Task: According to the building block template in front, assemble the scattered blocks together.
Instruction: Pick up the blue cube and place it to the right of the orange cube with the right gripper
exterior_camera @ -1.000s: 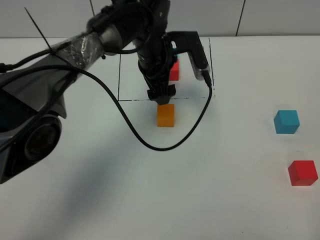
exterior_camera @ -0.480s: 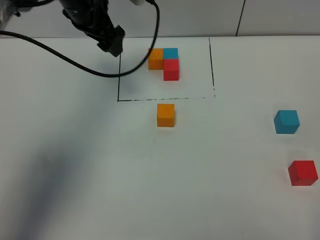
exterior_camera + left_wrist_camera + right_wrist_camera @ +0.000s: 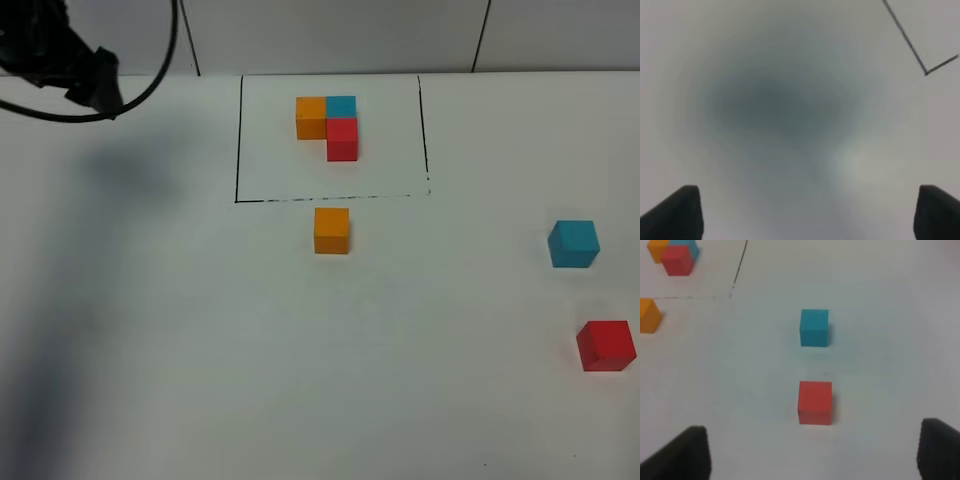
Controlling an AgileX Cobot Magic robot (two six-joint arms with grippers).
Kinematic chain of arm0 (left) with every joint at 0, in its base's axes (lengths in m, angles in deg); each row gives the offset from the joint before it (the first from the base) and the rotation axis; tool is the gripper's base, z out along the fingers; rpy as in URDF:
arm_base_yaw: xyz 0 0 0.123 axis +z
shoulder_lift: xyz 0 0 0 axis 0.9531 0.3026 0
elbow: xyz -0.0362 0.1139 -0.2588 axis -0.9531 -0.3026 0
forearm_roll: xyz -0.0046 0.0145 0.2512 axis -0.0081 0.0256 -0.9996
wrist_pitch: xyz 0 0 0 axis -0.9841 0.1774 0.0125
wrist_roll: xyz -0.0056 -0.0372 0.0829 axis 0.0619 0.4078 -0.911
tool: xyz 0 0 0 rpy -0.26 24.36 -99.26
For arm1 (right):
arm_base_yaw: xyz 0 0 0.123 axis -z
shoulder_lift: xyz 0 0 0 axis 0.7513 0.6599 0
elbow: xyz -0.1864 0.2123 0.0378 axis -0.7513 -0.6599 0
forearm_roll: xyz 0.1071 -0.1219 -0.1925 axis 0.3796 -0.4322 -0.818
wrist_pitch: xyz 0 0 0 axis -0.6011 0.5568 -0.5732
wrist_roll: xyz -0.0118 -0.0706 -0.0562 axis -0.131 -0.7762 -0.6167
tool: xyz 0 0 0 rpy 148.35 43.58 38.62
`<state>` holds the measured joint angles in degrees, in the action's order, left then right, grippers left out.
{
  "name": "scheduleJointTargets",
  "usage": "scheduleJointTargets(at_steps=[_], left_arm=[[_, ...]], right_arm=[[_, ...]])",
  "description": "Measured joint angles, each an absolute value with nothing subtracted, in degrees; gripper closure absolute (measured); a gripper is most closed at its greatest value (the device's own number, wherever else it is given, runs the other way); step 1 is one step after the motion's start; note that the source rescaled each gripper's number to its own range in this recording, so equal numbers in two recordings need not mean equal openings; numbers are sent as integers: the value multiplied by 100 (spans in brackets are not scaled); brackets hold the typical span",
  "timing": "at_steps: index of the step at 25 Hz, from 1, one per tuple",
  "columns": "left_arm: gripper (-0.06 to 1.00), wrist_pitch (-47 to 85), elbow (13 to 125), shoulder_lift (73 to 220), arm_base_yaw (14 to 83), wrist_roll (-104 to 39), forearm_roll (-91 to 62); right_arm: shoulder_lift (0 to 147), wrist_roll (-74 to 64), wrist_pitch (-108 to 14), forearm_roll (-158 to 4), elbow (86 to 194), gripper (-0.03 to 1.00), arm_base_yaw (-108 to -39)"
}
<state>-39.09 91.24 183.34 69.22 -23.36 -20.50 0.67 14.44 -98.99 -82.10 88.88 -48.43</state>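
Exterior high: matte orange cube (image 3: 331,230) on smooth white table (image 3: 200,350).

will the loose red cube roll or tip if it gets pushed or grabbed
The red cube probably won't roll: flat faces, resting square on the table. It looks rigid and matte, so likely grips without slipping. Standing alone, a push should slide it.

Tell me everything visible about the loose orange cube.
The orange cube is a plain, matte, evenly coloured block with sharp edges, its top face lighter than its front. It sits flat and upright on the white table, just outside the front line of the black frame, close to that line but not on it, and apart from every other block. Nothing grips or covers it.
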Motion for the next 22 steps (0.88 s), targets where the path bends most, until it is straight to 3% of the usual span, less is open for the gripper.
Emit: scheduleJointTargets(at_steps=[6,22], left_arm=[[3,-3208,7643,17024,7334,-2049,-2073],[20,-3257,5196,13464,7349,-726,-2489]], right_arm=[[67,1444,-9899,-8210,8888,28,-4843],[67,1444,-9899,-8193,8888,28,-4843]])
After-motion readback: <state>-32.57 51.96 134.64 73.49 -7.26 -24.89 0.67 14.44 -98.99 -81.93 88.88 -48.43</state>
